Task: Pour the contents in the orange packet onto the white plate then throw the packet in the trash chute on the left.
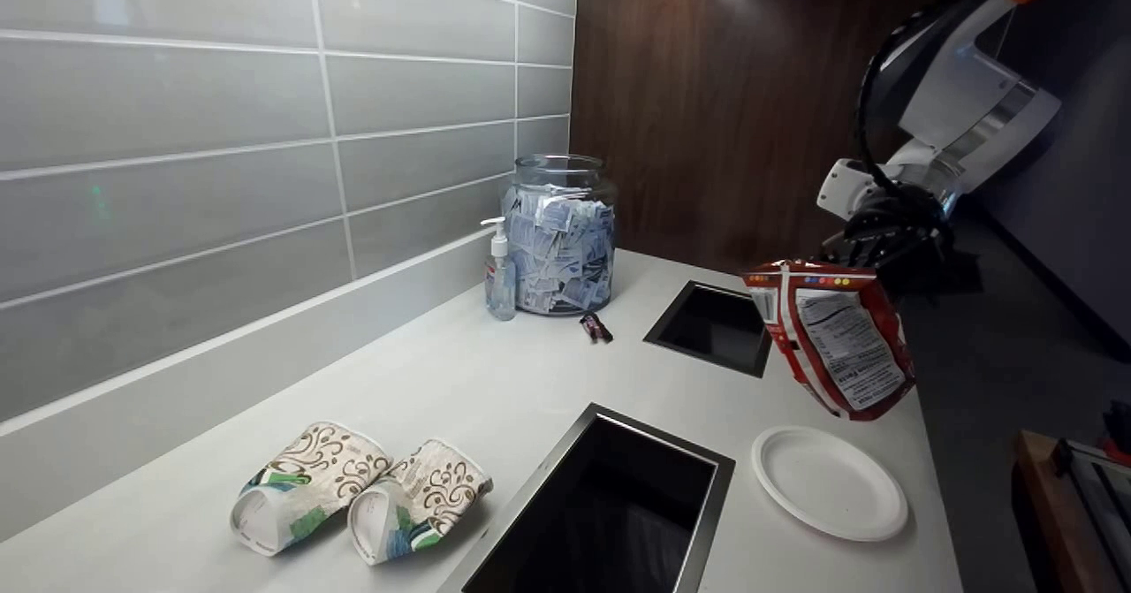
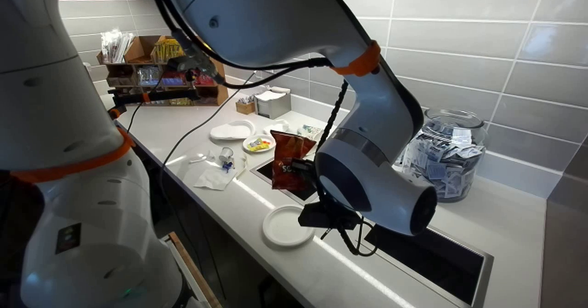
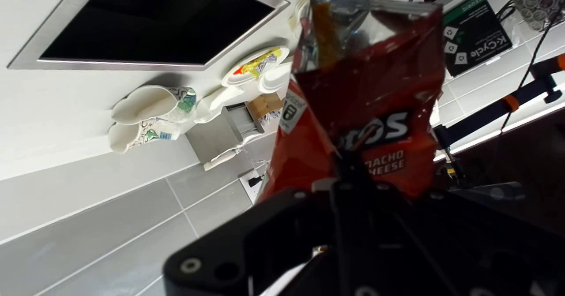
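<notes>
Packet (image 1: pixel 835 341): orange-red, aloft, upside down.
Gripper (image 3: pixel 348 168): fingers closed, pinching the packet.
Plate (image 1: pixel 829 484): white, round, flat on the counter (image 1: pixel 495 376).
Jar (image 1: pixel 560 172): clear; I see sachets (image 1: pixel 565 248) inside.

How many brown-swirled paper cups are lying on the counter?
2, both on their sides: one cup nearer the grey tiled wall, the second cup nearer the round white plate. More could be nested inside, unseen.
</notes>
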`<state>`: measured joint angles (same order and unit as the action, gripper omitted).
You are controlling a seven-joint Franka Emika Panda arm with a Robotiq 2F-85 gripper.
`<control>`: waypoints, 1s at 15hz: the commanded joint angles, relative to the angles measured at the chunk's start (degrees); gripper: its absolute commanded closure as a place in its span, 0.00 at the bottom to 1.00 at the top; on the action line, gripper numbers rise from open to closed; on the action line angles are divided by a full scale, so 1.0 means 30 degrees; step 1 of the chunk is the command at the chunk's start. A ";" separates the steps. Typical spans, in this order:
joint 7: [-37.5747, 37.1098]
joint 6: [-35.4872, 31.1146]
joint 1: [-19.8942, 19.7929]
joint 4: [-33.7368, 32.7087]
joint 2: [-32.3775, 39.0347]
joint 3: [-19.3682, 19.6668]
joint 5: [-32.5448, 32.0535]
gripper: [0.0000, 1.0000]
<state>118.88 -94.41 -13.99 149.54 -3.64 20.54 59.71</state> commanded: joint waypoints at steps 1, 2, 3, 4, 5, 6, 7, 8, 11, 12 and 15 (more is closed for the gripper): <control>0.1391 0.1439 -0.0658 -0.0619 0.1139 -0.0087 0.0751 1.00; 0.1710 0.1860 -0.0776 -0.0720 0.1328 -0.0053 0.0832 1.00; 0.1816 0.2111 -0.0884 -0.0814 0.1495 -0.0041 0.0886 1.00; 0.2075 0.2490 -0.0990 -0.0936 0.1694 -0.0026 0.0919 1.00; 0.2244 0.2666 -0.1083 -0.1008 0.1829 -0.0033 0.0935 1.00; 0.2361 0.2809 -0.1180 -0.1083 0.1968 -0.0028 0.1000 1.00; 0.2458 0.2909 -0.1250 -0.1175 0.2108 -0.0044 0.1026 1.00; 0.2507 0.2899 -0.1288 -0.1244 0.2218 -0.0078 0.0990 1.00; 0.2575 0.2807 -0.1336 -0.1423 0.2481 -0.0138 0.0971 1.00; 0.2556 0.2768 -0.1344 -0.1470 0.2552 -0.0142 0.0976 1.00; 0.2908 0.3585 -0.1574 -0.1725 0.2900 0.0010 0.1102 1.00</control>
<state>125.36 -87.64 -17.11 145.96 2.62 20.57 61.61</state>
